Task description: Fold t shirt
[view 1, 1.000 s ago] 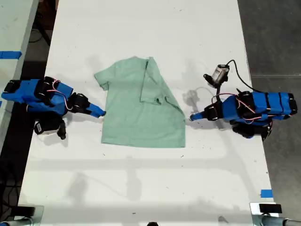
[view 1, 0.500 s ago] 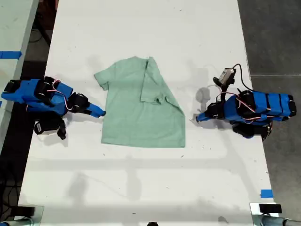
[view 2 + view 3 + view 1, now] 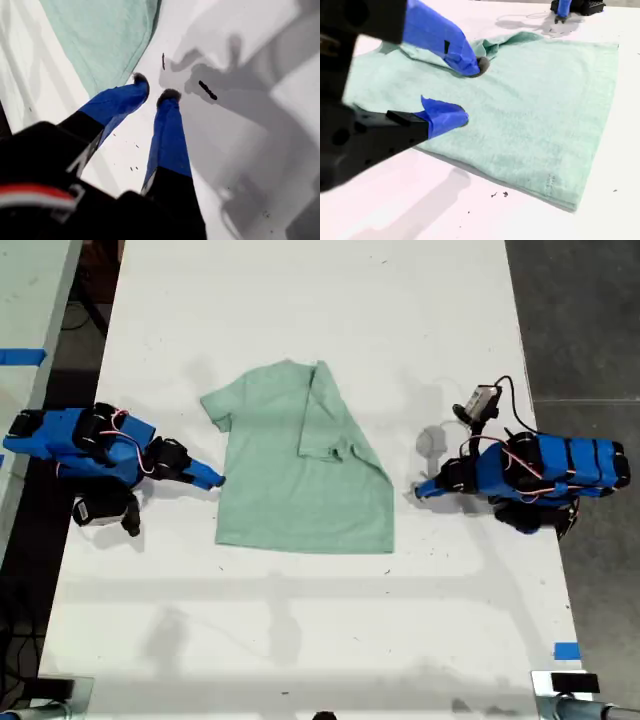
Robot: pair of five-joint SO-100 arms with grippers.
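The pale mint-green t shirt [image 3: 290, 490] lies flat mid-table, its sleeve on the exterior view's right folded inward over the body. My second gripper [image 3: 215, 480] belongs to the arm on the exterior view's left. It is open, its jaws spread over the shirt's edge [image 3: 535, 100] with no cloth pinched between the fingertips [image 3: 470, 91]. My first gripper [image 3: 418, 489] is on the exterior view's right arm and rests low over bare table, a short gap from the shirt's edge [image 3: 100, 35]. Its fingertips [image 3: 155, 87] are slightly open with nothing between them.
The white table [image 3: 300, 640] extends well beyond the shirt towards the exterior view's top and bottom. A blue tape strip [image 3: 566, 650] marks the exterior view's lower right edge. Dark specks [image 3: 207, 90] lie on the table beside my first gripper. Another table [image 3: 20, 356] stands at the exterior view's left.
The arm on the exterior view's right drew back a little from the shirt and its wrist turned, mostly in the first half second. The shirt and the other arm stayed still.
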